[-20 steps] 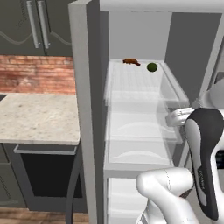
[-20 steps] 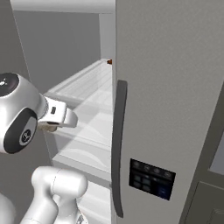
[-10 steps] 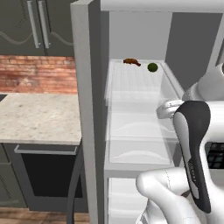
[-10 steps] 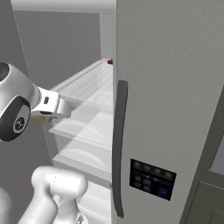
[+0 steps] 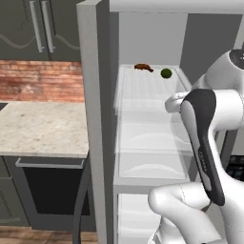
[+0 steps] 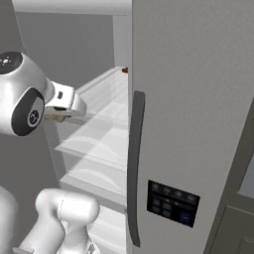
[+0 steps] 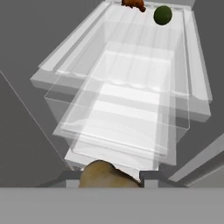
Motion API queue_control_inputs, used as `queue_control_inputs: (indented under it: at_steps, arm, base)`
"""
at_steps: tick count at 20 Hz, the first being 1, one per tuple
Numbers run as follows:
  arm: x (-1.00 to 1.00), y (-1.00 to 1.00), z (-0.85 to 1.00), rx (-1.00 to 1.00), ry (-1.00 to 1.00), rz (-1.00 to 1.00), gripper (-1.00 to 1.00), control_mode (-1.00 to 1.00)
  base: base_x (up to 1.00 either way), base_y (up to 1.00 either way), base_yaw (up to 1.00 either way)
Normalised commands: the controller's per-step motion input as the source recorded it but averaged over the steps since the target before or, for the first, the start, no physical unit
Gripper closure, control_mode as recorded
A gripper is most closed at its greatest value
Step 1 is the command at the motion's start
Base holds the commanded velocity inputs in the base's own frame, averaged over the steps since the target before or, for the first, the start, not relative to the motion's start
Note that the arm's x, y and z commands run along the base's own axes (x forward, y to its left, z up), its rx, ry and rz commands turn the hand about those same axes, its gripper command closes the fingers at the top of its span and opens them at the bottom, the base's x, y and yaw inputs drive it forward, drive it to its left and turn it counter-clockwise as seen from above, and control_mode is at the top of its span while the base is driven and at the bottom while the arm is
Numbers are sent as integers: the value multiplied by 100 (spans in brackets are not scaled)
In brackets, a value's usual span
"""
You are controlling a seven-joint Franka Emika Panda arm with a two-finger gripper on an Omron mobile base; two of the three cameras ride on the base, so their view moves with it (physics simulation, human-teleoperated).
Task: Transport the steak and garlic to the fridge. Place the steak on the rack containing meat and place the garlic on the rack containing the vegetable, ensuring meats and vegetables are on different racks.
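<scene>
The fridge stands open, its white racks in view. At the back of the upper rack lie a reddish-brown chunk of meat and, to its right, the green vegetable; I cannot tell whether that chunk is the steak. Both also appear at the top of the hand view, meat and vegetable. My gripper is shut on the olive-tan garlic. It hovers in front of the racks, at the height of the upper rack, with the garlic just visible under the hand.
A speckled stone counter with a dark oven below it lies left of the fridge. The closed grey fridge door, with its long dark handle and black dispenser panel, stands right of my arm.
The arm has lifted the hand and the garlic up and inward, closer to the fridge racks. The grip is the same and nothing in the fridge has moved.
</scene>
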Motion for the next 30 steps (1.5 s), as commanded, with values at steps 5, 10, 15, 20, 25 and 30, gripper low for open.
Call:
queue_control_inputs:
  at_steps: [5, 10, 15, 20, 25, 30]
  arm:
    - [64, -1, 0, 0, -2, 0, 100, -100]
    - [82, 0, 0, 0, 0, 0, 100, -100]
    - [93, -2, 0, 0, 0, 0, 100, -100]
    - [82, -3, -13, 0, 0, 0, 100, -100]
    - [83, -4, -27, 0, 0, 0, 100, -100]
    - [69, 0, -29, 0, 1, 0, 100, -100]
  base:
    - [0, 0, 0]
    - [0, 0, 0]
    - [0, 0, 0]
    - [0, 0, 0]
    - [0, 0, 0]
    - [0, 0, 0]
